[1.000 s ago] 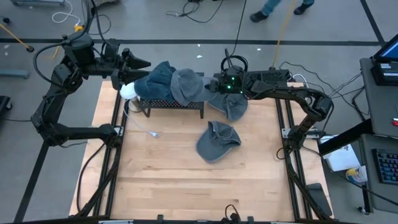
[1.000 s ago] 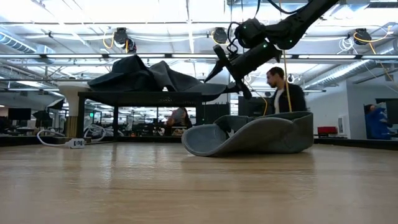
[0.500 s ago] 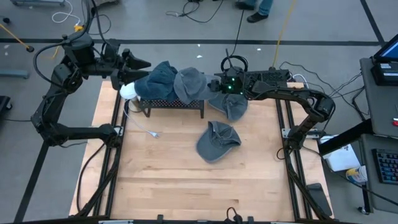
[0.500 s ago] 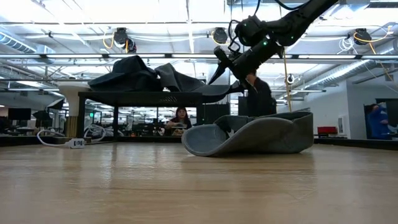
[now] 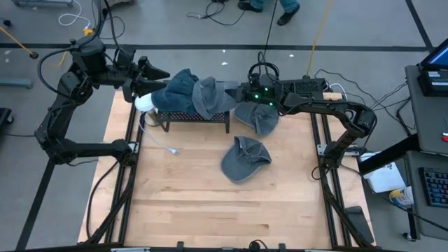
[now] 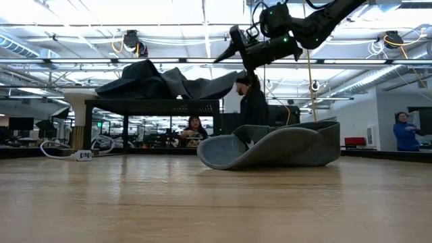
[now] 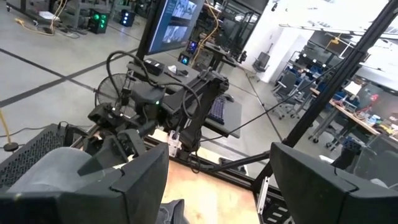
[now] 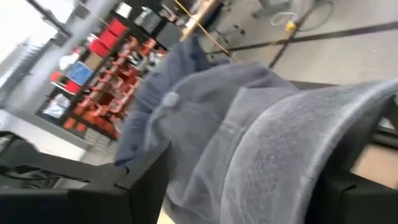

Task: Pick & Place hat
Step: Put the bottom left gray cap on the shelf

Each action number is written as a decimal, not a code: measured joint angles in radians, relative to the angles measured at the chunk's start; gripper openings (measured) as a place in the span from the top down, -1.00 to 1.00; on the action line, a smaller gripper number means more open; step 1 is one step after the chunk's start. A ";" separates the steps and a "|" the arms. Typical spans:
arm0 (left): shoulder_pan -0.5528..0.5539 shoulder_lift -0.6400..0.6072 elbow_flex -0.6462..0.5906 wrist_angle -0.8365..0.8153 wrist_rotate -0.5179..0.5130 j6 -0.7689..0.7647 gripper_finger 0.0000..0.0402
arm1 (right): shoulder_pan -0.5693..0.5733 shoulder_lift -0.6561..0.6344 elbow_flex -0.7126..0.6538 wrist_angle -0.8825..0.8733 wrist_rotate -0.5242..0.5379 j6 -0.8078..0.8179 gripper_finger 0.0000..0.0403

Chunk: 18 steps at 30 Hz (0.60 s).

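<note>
A black rack (image 5: 192,117) stands at the table's far side. A blue hat (image 5: 178,89) and a grey hat (image 5: 210,94) lie over its top. My right gripper (image 5: 236,93) stands level at the rack's right end, open, with the grey hat's brim (image 8: 292,130) between its fingers. In the low view this gripper (image 6: 223,47) is just above the rack top. Another grey hat (image 5: 245,158) rests on the table's middle, and one more (image 5: 259,117) lies under my right arm. My left gripper (image 5: 162,75) hovers open above the rack's left end, holding nothing. My right gripper comes level from the table's right side, one finger on either side of the grey hat's brim (image 8: 292,130). I cannot tell whether the fingers touch it. The hat lies on the rack top.
A white plug (image 5: 143,103) with a cable lies at the rack's left foot. Black frame rails (image 5: 323,150) run along the table's sides. Bare wood stretches toward the near edge. People stand in the room beyond the table (image 6: 253,101).
My right gripper has risen a little and tipped from slanting down to level. The grey hat's right end, which hung below the rack top, now stands up above the rack top.
</note>
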 joint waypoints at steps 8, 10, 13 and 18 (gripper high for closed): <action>0.000 0.000 0.000 0.000 0.000 -0.023 -0.41 | 0.000 0.000 0.001 -0.076 -0.004 -0.011 -0.69; 0.000 0.000 0.000 0.000 0.000 -0.032 -0.41 | 0.000 0.000 0.001 -0.158 0.001 0.012 -0.76; 0.000 0.000 0.000 0.000 0.000 -0.043 -0.41 | -0.005 0.000 0.000 -0.275 0.045 0.046 -0.77; 0.000 0.000 0.000 0.000 0.000 -0.046 -0.41 | 0.000 -0.004 0.000 -0.300 0.109 0.013 -0.71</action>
